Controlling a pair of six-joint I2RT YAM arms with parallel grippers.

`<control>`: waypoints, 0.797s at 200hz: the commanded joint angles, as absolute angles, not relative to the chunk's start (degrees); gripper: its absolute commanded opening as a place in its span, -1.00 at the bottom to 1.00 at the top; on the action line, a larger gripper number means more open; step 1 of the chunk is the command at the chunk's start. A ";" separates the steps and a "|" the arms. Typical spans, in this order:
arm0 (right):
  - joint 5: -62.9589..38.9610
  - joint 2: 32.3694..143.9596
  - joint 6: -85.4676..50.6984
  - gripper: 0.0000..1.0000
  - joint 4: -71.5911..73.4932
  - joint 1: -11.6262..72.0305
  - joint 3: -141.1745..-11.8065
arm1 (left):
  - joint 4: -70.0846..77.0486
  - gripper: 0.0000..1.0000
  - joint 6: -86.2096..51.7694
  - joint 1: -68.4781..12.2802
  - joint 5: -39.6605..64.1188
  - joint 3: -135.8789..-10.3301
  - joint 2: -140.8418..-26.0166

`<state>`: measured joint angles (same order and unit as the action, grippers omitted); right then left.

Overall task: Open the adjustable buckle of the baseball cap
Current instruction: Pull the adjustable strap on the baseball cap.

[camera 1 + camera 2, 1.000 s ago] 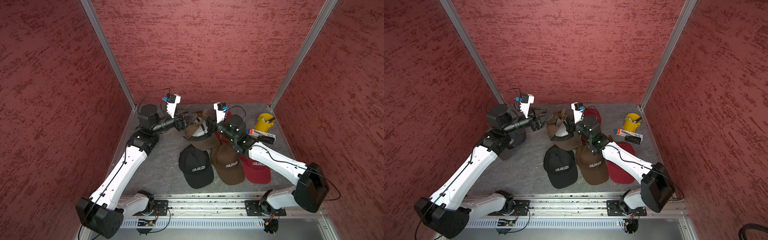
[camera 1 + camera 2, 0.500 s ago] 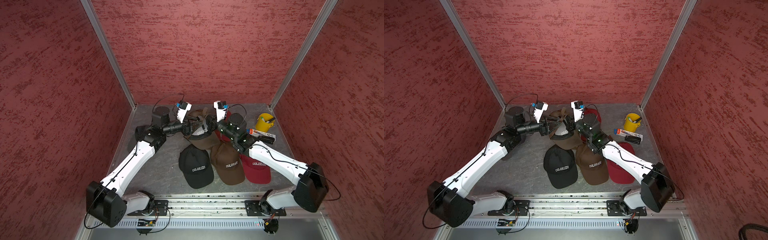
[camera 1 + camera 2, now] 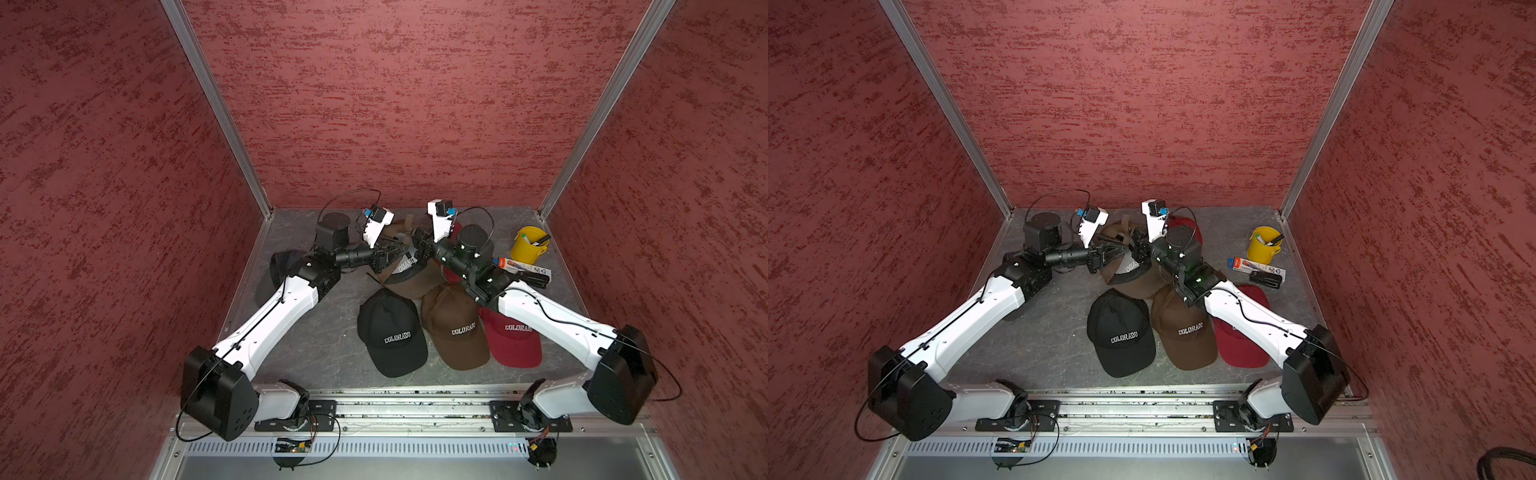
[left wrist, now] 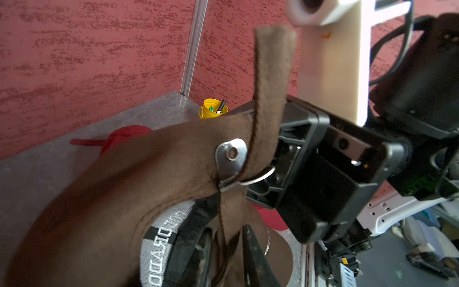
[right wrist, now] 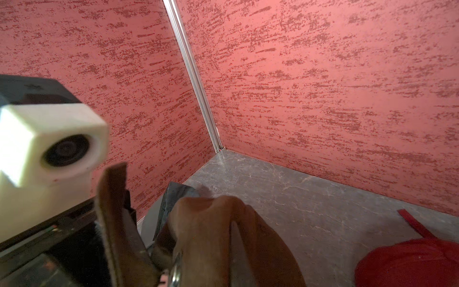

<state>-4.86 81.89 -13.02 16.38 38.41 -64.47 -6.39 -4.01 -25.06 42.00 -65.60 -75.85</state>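
Note:
A brown baseball cap (image 3: 409, 272) hangs lifted between both grippers at the back middle of the table. In the left wrist view its silver buckle (image 4: 231, 161) sits on the back band, and the loose brown strap (image 4: 270, 87) rises from it. My left gripper (image 4: 226, 232) reaches in from the left, its fingers (image 4: 253, 256) still a little open, closing around that strap below the buckle. My right gripper (image 3: 419, 245) is shut on the cap's band right beside the buckle. Brown fabric hides its jaws in the right wrist view, where only the buckle's edge (image 5: 176, 273) shows.
A black cap (image 3: 392, 332), a second brown cap (image 3: 455, 328) and a red cap (image 3: 513, 340) lie in a row near the front. Another red cap (image 4: 129, 131) lies behind the right arm. A yellow bucket (image 3: 528, 245) and a long box (image 3: 515, 264) sit back right. A dark cap (image 3: 282, 262) lies under the left arm.
My left arm came down and a little to the right, and its jaws are closing around the strap. The right arm kept its hold and did not move.

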 commanded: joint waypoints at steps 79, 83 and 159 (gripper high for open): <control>-6.00 79.07 -2.41 -0.73 12.64 37.67 -65.83 | -3.79 -1.00 -8.76 -21.18 55.97 -69.76 -76.24; -5.86 78.90 -1.64 -0.69 12.31 37.70 -65.76 | -3.77 -1.00 -9.07 -20.97 56.69 -69.90 -76.29; -7.69 76.46 6.72 -0.26 12.63 37.76 -64.43 | -6.59 -1.00 -9.67 -20.92 61.79 -73.15 -78.75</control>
<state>-5.98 78.59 3.53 11.31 37.98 -64.45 -6.24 -9.17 -20.91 59.66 -72.01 -78.00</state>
